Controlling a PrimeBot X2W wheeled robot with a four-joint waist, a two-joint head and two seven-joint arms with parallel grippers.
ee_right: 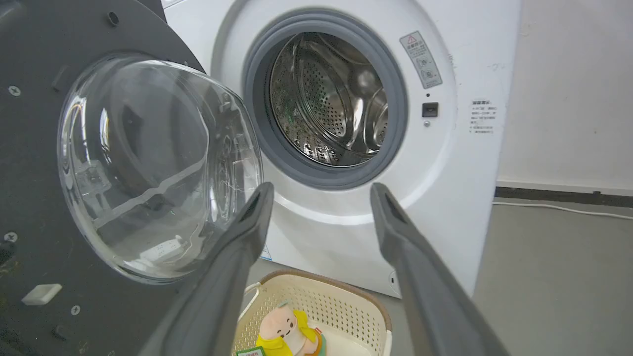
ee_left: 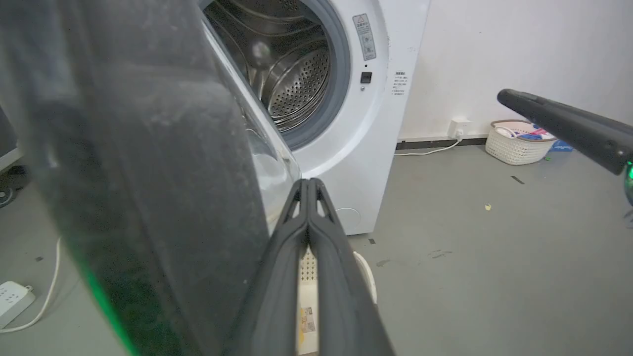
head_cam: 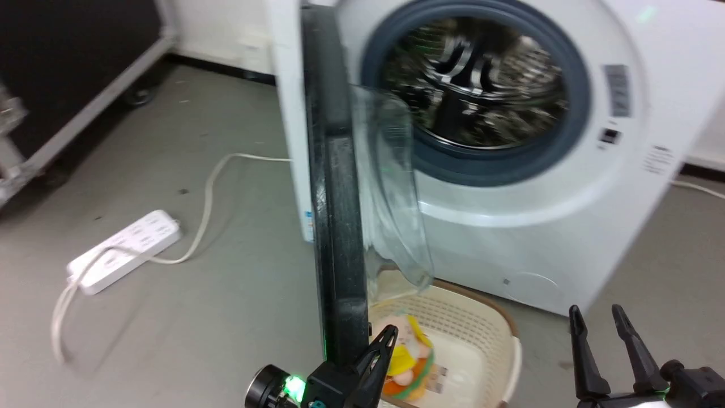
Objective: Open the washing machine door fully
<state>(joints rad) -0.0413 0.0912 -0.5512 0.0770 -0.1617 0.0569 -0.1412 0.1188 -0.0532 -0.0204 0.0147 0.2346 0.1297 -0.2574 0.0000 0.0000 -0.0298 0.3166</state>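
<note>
At the front left edge of the white front-loading washing machine (head_cam: 510, 249): large round glossy black door (head_cam: 334, 226) with bulging clear glass bowl (ee_right: 158, 163). Hangs swung well out, edge-on in the head view. Just beside its lower rim: left gripper (ee_left: 307, 183), dark fingers pressed together on nothing. Further right: right gripper (ee_right: 321, 193), fingers apart, empty. Below, on grey floor (head_cam: 226, 317): cream plastic basket (head_cam: 470, 320) holding yellow plush toy (head_cam: 410, 351).

Head view: drum (head_cam: 476, 79) motion-blurred. washing machine door (head_cam: 335, 226) cut off by top edge. basket (head_cam: 470, 320) partly behind door, clipped at frame bottom. label (ee_right: 421, 59) text unreadable.
</note>
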